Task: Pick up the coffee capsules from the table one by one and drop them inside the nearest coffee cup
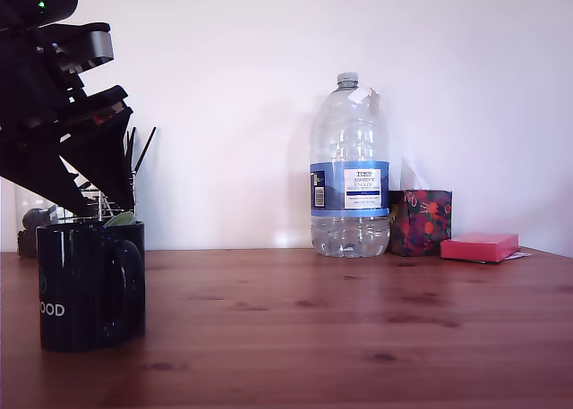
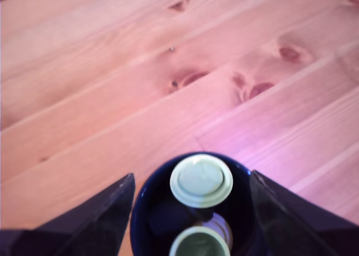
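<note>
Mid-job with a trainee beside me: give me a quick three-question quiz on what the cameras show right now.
1. True or false: the end effector is shut on a capsule.
2. Multiple choice: how many capsules does the wrist view show over or inside the mug? A) one B) two C) four
3. Fill in: in the exterior view, the water bottle stands to the ___ of the mug.

Key: 1 false, its fingers stand apart on either side of the mug, touching no capsule. 2 B. 3 right.
</note>
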Tool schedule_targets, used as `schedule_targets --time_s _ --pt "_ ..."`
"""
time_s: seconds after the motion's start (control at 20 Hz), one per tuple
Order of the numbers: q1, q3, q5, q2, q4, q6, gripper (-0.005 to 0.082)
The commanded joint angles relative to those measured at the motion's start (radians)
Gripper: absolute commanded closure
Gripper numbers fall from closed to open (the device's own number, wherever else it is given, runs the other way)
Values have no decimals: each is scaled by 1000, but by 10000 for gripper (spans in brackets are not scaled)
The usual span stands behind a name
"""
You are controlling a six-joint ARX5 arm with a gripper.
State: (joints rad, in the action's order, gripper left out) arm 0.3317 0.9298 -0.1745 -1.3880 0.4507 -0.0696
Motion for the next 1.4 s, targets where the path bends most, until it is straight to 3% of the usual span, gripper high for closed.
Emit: schedule_targets --time_s 0.0,0.25,0.3,0.5,0.95,1.35 --pt "5 -5 0 42 -24 -1 238" --pt "5 -82 -1 164 -166 0 769" --pt "5 -109 -1 193 -206 3 790" --pt "-2 -248 0 319 -385 20 789" --pt "-58 -535 -4 501 -686 126 788" --pt "-60 -668 -2 653 -725 195 788"
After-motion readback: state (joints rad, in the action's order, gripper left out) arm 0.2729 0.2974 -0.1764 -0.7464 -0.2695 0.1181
